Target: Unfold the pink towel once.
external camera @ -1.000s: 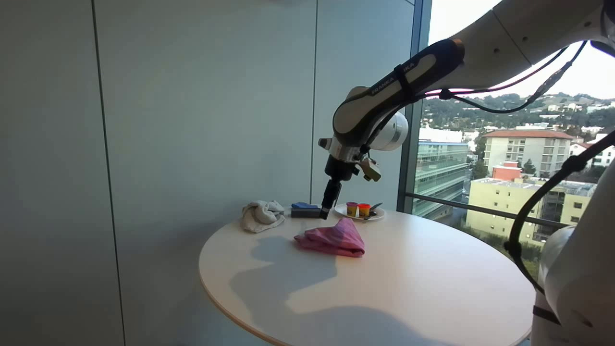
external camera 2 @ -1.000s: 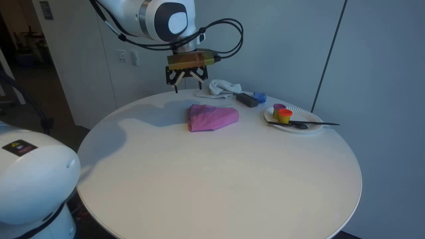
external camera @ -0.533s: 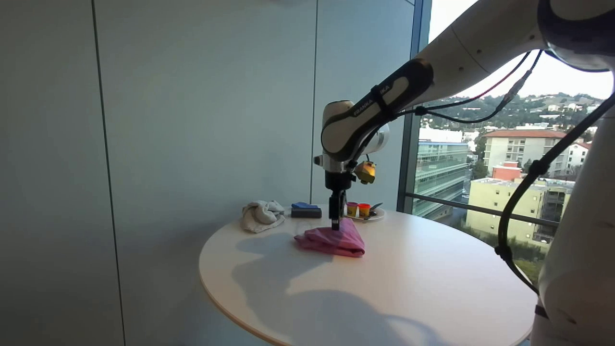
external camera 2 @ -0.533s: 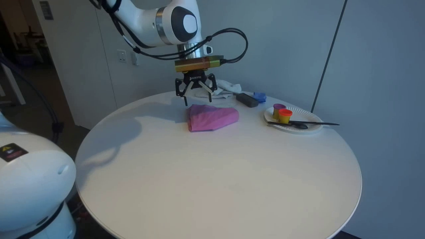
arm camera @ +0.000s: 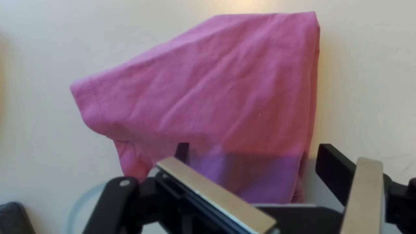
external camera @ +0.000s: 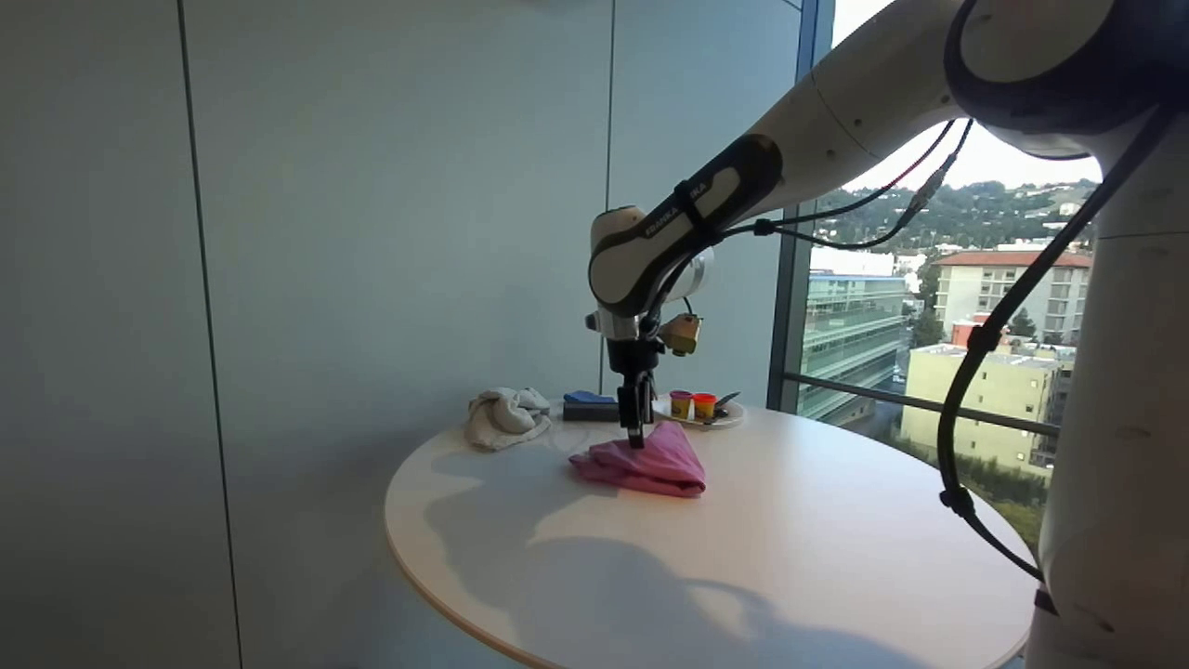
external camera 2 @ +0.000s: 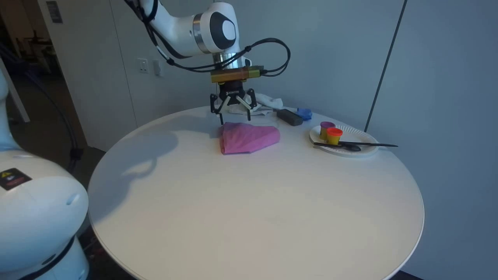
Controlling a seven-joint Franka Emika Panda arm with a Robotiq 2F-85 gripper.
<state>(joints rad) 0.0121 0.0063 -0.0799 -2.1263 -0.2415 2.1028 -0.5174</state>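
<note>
Wrist view: the Robotiq gripper (arm camera: 254, 152) stands with its fingers (arm camera: 334, 172) spread wide, the folded pink towel (arm camera: 221, 87) lying below and mostly beyond it, one finger over the towel, the other just off its right edge. In an exterior view the fingertips (external camera 2: 249, 115) hang at the towel's far edge; contact cannot be told. The towel lies on the round white table (external camera 2: 253, 214), nearer than the white cloth (external camera 2: 272, 102) and left of the paper plate (external camera 2: 358, 134).
</note>
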